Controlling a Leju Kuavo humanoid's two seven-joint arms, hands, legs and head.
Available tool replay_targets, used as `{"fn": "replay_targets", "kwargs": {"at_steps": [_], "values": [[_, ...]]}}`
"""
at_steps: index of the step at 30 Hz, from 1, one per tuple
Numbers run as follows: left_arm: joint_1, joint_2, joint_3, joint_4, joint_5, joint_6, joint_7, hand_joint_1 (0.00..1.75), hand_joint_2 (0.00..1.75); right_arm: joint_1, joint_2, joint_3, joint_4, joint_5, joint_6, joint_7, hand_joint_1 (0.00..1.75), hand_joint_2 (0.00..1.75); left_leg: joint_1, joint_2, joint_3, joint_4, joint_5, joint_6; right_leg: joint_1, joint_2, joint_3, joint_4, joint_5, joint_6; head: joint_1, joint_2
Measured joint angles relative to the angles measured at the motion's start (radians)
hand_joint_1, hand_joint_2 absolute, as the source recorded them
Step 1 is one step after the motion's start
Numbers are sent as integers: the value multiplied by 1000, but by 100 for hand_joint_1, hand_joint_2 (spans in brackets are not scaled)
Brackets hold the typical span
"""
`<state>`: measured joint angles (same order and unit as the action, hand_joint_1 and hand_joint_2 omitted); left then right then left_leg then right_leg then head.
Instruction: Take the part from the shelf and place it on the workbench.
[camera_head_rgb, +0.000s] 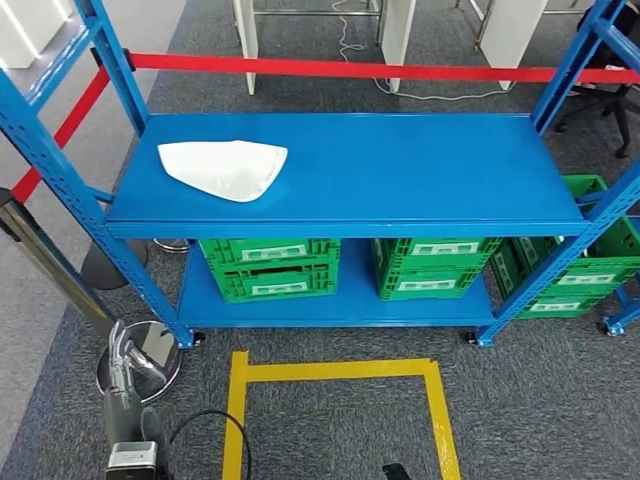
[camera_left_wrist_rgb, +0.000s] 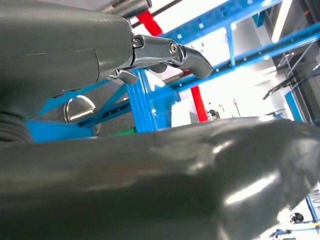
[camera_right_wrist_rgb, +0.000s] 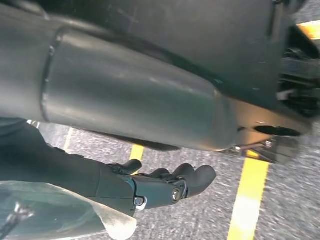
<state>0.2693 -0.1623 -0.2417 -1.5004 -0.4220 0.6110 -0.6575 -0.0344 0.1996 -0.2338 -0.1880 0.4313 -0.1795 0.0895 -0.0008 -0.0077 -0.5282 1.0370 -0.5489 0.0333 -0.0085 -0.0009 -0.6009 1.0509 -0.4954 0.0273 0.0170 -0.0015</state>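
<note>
Blue shelf (camera_head_rgb: 423, 170) bears white part (camera_head_rgb: 224, 168); green crates (camera_head_rgb: 269, 267) below.

I count one white part (camera_head_rgb: 224, 169) on the blue shelf (camera_head_rgb: 423, 170), four green crates (camera_head_rgb: 268, 266) beneath, one red barrier tape (camera_head_rgb: 340, 70), one yellow floor outline (camera_head_rgb: 336, 372).

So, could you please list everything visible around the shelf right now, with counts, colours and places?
white part: one, white, top shelf board, left side
shelf: one, blue, straight ahead
crates: three stacks of two, green; two on the lower shelf board, one beside the shelf at right
floor tape: one outline, yellow, carpet before the shelf
barrier belt: one, red, behind the shelf
post base: one, silver, floor at left
left hand: one, silver-grey, low at left, holds nothing
right hand: one, dark, over the carpet, fingers extended, holds nothing
</note>
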Motion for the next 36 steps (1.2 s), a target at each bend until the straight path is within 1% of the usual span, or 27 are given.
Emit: {"fn": "replay_targets", "kwargs": {"at_steps": [3,4,5,6,8,9,10,11,12,13,14,15,16,18,20,21,22,23,24,25,26,28,29,30,31,34,36], "values": [[1,3,-4,0,4,3,3,0,0,1,0,-8,0,-4,-2,-1,0,0,0,1,6,-5,-7,-15,0,2,13,-18,-6,-8,-1,0],[0,4,-5,0,4,3,3,0,0,1,0,-9,1,-4,-3,-2,0,0,0,1,6,2,-14,-20,-3,2,19,-22,-7,-12,-3,0],[0,5,-7,0,4,4,4,0,0,1,1,-11,1,-4,-4,-2,0,0,1,2,-3,27,-28,-27,-6,1,27,-27,-9,-16,-4,0],[0,6,-8,-1,4,4,4,0,0,1,1,-12,1,-5,-4,-3,0,0,2,2,-25,75,-51,-33,-9,1,34,-31,-12,-21,-6,0],[1,10,-11,0,6,5,5,0,0,-1,1,-15,1,-5,-3,-4,0,0,6,3,-96,207,-99,-42,-9,2,45,-32,-20,-27,-8,0],[3,12,-13,0,7,5,6,0,0,0,1,-16,1,-5,-3,-4,0,0,9,3,-128,258,-108,-45,-9,5,50,-32,-25,-28,-8,0],[4,13,-14,0,7,5,6,0,0,0,1,-17,1,-5,-3,-4,0,0,10,3,-145,273,-95,-47,-9,9,57,-32,-29,-28,-7,0],[5,15,-16,0,7,5,7,0,0,1,1,-18,1,-5,-3,-4,0,0,12,2,-144,252,-62,-47,-10,16,64,-32,-34,-26,-7,0],[5,16,-17,0,7,5,7,0,0,1,2,-19,1,-5,-2,-4,0,0,13,-3,-128,198,-16,-46,-10,25,72,-32,-39,-24,-7,0],[6,17,-17,0,7,6,7,0,0,0,2,-20,1,-5,-2,-3,0,0,15,-21,-105,136,23,-43,-11,34,74,-32,-44,-21,-7,0],[7,18,-17,0,7,6,7,0,0,-2,2,-21,1,-5,-2,-3,0,0,16,-41,-82,77,48,-40,-12,44,77,-30,-49,-15,-7,0],[8,20,-17,0,8,6,8,0,0,-4,2,-22,1,-5,-1,-3,0,0,16,-57,-67,39,57,-37,-13,54,76,-30,-51,-8,-6,0],[10,21,-17,0,9,7,8,0,0,-6,3,-22,1,-5,0,-3,0,0,14,-68,-59,21,52,-32,-16,63,72,-31,-52,-1,-6,0],[11,23,-18,0,11,8,9,0,0,-5,3,-23,1,-4,1,-2,0,0,12,-57,-51,5,46,-22,-20,75,69,-38,-51,13,-5,0],[11,23,-19,0,12,8,9,0,0,-3,3,-23,1,-2,1,-1,0,0,15,-42,-34,-12,46,-9,-19,55,58,-17,-66,23,-1,0],[11,23,-19,0,12,8,9,0,0,-4,3,-23,1,-1,1,0,0,0,17,-34,-26,-19,45,-3,-18,37,38,23,-85,26,2,0],[11,23,-19,0,13,8,9,0,0,-5,3,-23,1,2,1,2,0,0,15,-26,-21,-21,42,1,-16,20,5,80,-110,29,5,0],[11,24,-19,0,13,8,9,0,0,-6,3,-23,1,4,1,4,0,0,14,-19,-18,-21,38,5,-16,13,-36,146,-134,31,7,0],[11,24,-19,0,13,8,9,0,0,-6,3,-23,1,7,1,6,0,0,12,-15,-14,-21,34,7,-16,10,-71,198,-145,32,7,0],[11,24,-19,0,14,8,9,0,0,-4,3,-23,1,9,1,7,0,0,11,-13,-8,-21,28,8,-16,9,-92,220,-137,32,8,0],[11,24,-19,0,14,8,9,0,0,-2,3,-23,1,10,1,8,0,0,10,-12,-1,-20,22,7,-15,9,-94,206,-110,30,8,0],[11,24,-19,0,14,8,9,0,0,0,3,-23,1,11,1,8,0,0,10,-11,19,-21,7,4,-13,8,-51,91,-26,24,8,0],[10,24,-20,0,14,7,9,0,0,-1,3,-23,2,11,1,8,0,0,8,-12,27,-20,-1,0,-10,8,-22,34,0,20,8,0],[10,24,-20,0,14,7,9,0,0,-1,3,-23,2,11,1,8,0,0,7,-12,31,-21,-7,-5,-8,7,-1,-4,11,15,7,0],[10,25,-20,0,14,6,9,0,0,-2,3,-23,2,11,1,8,0,0,6,-11,33,-22,-11,-10,-5,8,10,-19,8,11,5,0],[10,25,-21,0,14,6,9,0,0,-2,3,-23,2,13,2,9,0,0,7,-9,42,-26,-18,-25,-5,9,21,-29,0,-2,2,0],[8,26,-21,0,14,8,9,0,0,-1,3,-23,2,15,4,10,0,0,7,-2,28,15,-42,-36,-10,6,36,-40,-3,-14,-1,0]]}}
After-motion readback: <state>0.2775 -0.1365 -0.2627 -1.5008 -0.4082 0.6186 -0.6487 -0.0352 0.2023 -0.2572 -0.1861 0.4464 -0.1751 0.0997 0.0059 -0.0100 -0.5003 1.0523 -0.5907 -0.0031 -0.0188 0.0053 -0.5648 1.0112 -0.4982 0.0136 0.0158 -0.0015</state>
